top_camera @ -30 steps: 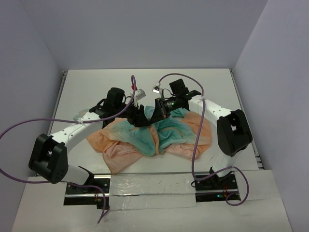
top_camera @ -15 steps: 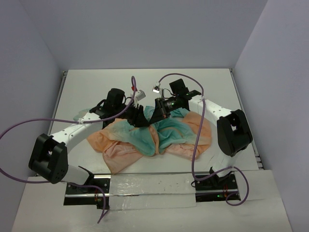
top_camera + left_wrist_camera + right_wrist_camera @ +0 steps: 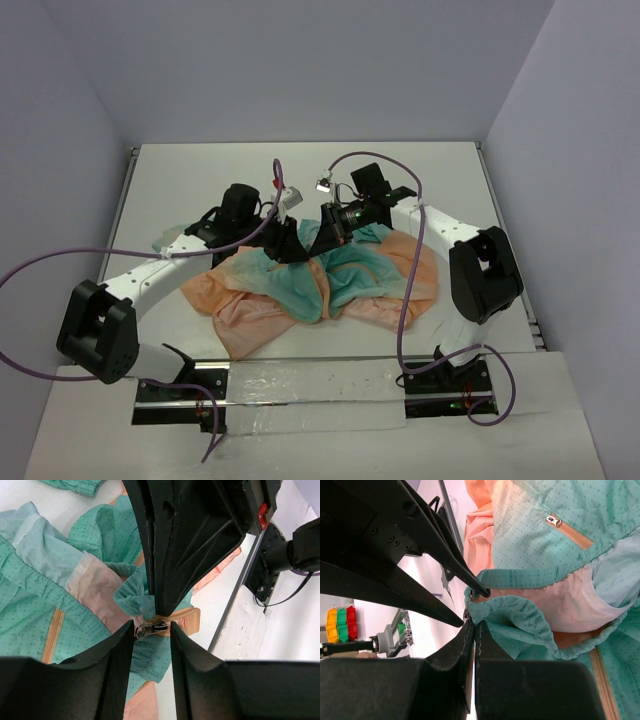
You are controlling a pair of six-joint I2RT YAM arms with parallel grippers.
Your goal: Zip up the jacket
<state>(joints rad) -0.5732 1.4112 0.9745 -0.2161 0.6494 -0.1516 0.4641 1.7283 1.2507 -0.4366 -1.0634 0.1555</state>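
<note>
The jacket (image 3: 300, 285) lies crumpled in the middle of the table, peach-orange and teal. Both grippers meet over its upper middle. My right gripper (image 3: 316, 240) is shut on a teal fold of the hem (image 3: 510, 610), its tips (image 3: 474, 626) pinched together on the cloth. In the left wrist view my left gripper (image 3: 152, 626) is open, and its jaws stand on either side of the small metal zipper pull (image 3: 149, 629) on a peach tape end (image 3: 187, 620). The right gripper's black fingers (image 3: 170, 555) hold the cloth just above the pull.
A second small zipper (image 3: 555, 520) sits on a peach pocket strip. Purple cables (image 3: 40, 265) loop beside both arms. The right arm's base (image 3: 265, 565) and the mounting rail (image 3: 300, 385) stand at the near table edge. Grey walls enclose the table.
My left gripper has partly closed, staying in place. The right arm and the jacket have stayed where they were.
</note>
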